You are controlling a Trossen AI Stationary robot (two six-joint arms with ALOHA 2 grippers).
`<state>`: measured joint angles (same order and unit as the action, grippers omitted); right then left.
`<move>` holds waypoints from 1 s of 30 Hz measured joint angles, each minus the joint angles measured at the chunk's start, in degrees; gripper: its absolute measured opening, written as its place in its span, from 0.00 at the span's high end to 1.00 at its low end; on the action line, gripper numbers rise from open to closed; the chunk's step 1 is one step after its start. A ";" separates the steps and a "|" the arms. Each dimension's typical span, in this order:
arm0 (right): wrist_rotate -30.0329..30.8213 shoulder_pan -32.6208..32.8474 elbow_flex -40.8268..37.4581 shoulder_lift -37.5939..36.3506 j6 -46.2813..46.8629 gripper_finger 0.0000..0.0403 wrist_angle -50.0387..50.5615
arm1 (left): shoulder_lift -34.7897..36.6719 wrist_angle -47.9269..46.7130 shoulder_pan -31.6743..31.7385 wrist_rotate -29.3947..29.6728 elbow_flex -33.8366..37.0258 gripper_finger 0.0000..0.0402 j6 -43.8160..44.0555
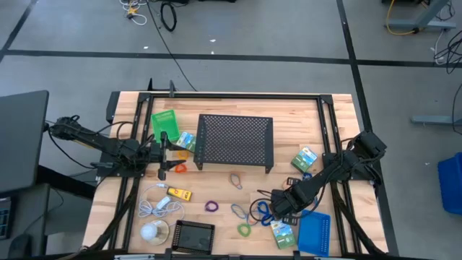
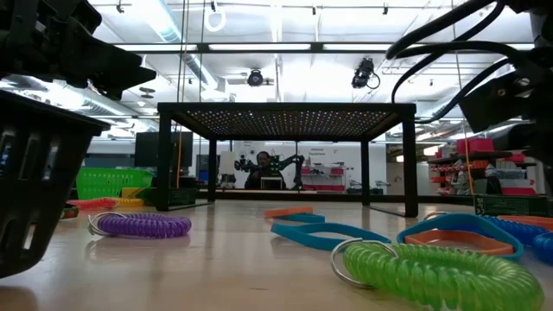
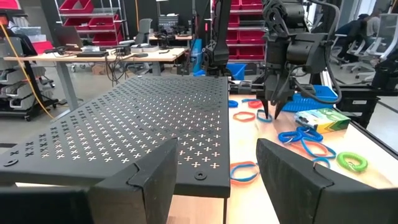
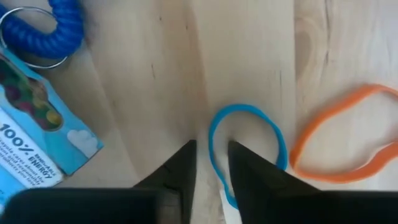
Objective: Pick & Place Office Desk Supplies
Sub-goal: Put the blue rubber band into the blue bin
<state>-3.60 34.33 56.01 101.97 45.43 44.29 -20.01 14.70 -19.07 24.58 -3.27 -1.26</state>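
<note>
My right gripper (image 1: pixel 278 206) (image 4: pixel 211 152) points down at the table near its near right part. Its fingers stand close together on either side of one stretch of a light blue loop (image 4: pixel 245 146) that lies flat beside an orange loop (image 4: pixel 339 146), a dark blue coiled loop (image 4: pixel 53 31) and a green-blue packet (image 4: pixel 37 143). My left gripper (image 1: pixel 167 155) (image 3: pixel 217 180) is open and held level at the left edge of the black perforated shelf (image 1: pixel 234 141) (image 3: pixel 155 130), holding nothing. Purple (image 1: pixel 211 207), green (image 1: pixel 244 230) and grey (image 1: pixel 236 179) loops lie flat on the wood. My right gripper comes from above, pointing down. One finger (image 4: pixel 249 168) is inside the light blue loop and the other outside, with the loop's band (image 4: pixel 212 140) between them. The loop lies flat on the table; whether the fingers touch it I cannot tell.
A green tray (image 1: pixel 164 123) and a packet (image 1: pixel 186 141) lie far left, another packet (image 1: pixel 304 159) right. The yellow block (image 1: pixel 179 193), white cable (image 1: pixel 160 204), white ball (image 1: pixel 151 231) and black tray (image 1: pixel 195 235) sit near left; the blue tray (image 1: pixel 314 232) near right.
</note>
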 joint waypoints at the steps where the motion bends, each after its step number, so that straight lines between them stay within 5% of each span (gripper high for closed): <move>1: -0.01 -0.01 0.00 0.00 0.02 0.83 0.11 | 0.00 0.01 0.00 0.00 0.00 0.44 -0.02; 5: -0.94 -0.09 -0.04 0.04 -0.39 0.98 -0.07 | 0.00 0.04 0.00 0.04 0.00 0.44 -0.05; 16: -2.47 1.13 6.87 0.46 0.21 1.00 5.79 | 0.00 0.07 0.00 0.25 0.00 0.44 -0.65; 30: 3.96 2.80 18.32 0.44 3.22 1.00 23.15 | 0.00 0.07 0.00 0.46 0.00 0.44 -0.84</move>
<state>0.36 37.13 74.33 102.41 48.65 67.43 -20.01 14.76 -19.07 25.04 -3.27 -2.09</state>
